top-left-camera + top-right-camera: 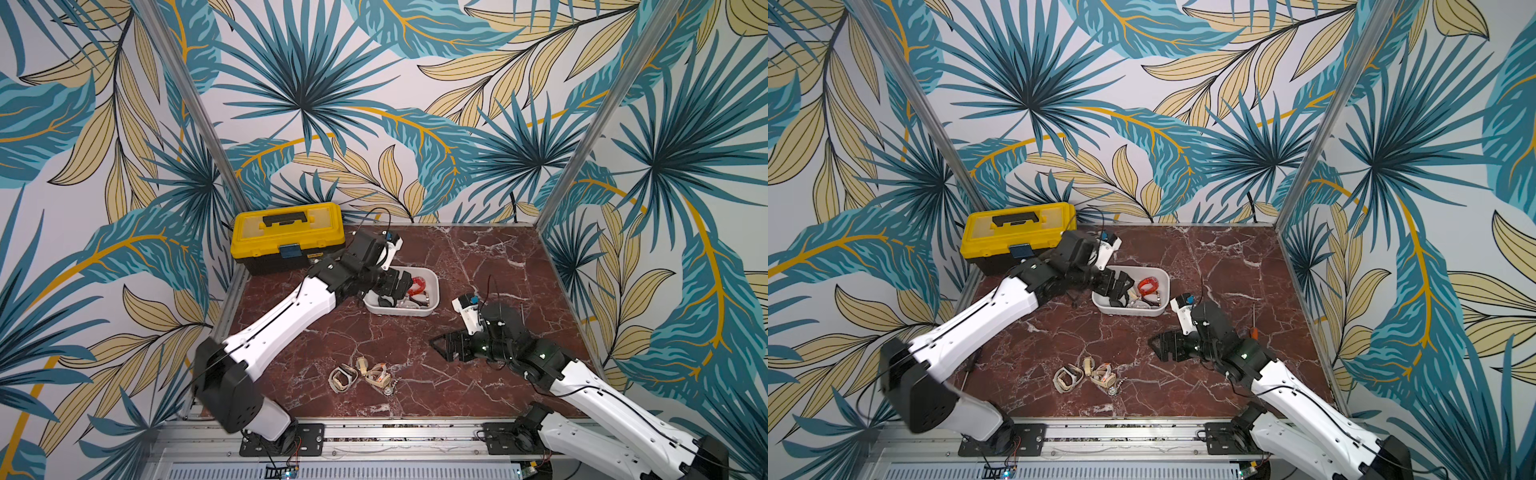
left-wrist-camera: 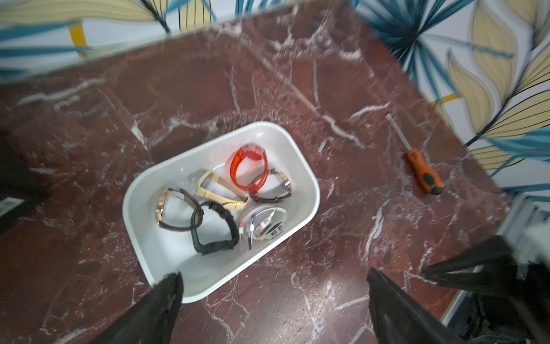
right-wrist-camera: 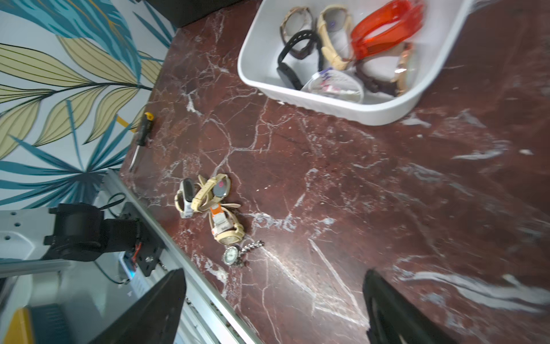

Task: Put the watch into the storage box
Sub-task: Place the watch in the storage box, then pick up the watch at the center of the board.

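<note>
the black watch lay inside the storage box among five other watches, free of the left tool, whose jaws stood wide over the box's left end. we judged that tool should rise straight up without brushing the box. the right tool, wide and empty, hung to the right of the loose watches at the near edge of the bench.

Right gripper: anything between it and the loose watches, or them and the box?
Bare table on both stretches. The right gripper is open, apart from the watches. The left gripper hangs open over the storage box, though.
</note>
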